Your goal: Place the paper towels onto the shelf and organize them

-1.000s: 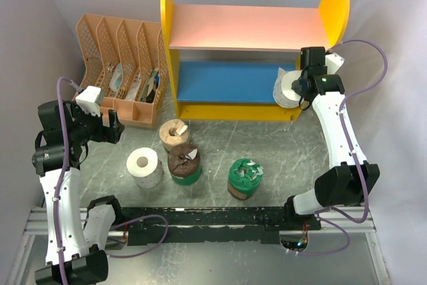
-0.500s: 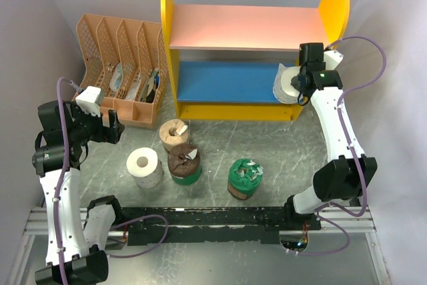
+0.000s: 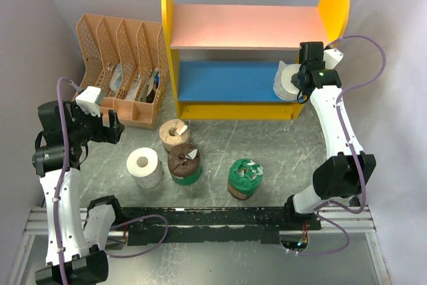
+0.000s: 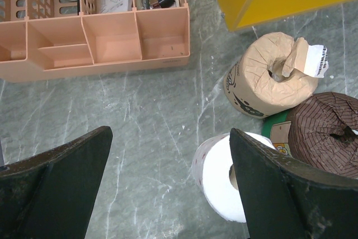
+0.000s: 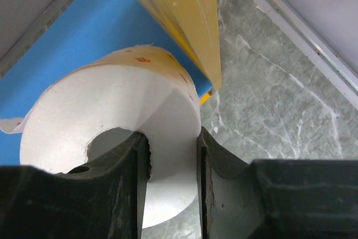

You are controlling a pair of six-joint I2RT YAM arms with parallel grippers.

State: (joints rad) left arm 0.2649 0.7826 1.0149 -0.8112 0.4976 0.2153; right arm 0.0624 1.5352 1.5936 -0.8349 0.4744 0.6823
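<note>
My right gripper is shut on a white paper towel roll, one finger in its core and one outside its wall, holding it at the right end of the shelf's blue lower board, beside the yellow side panel. The pink upper board is bare. On the table stand a white roll, a tan-brown roll and two green-wrapped brown rolls. My left gripper is open and empty above the table, left of the white roll.
A peach slotted file organizer holding papers stands left of the shelf, close to my left gripper. Grey walls close in both sides. A black rail runs along the table's near edge.
My right gripper has carried the white roll slightly back, further onto the blue lower board. The left arm has not moved.
</note>
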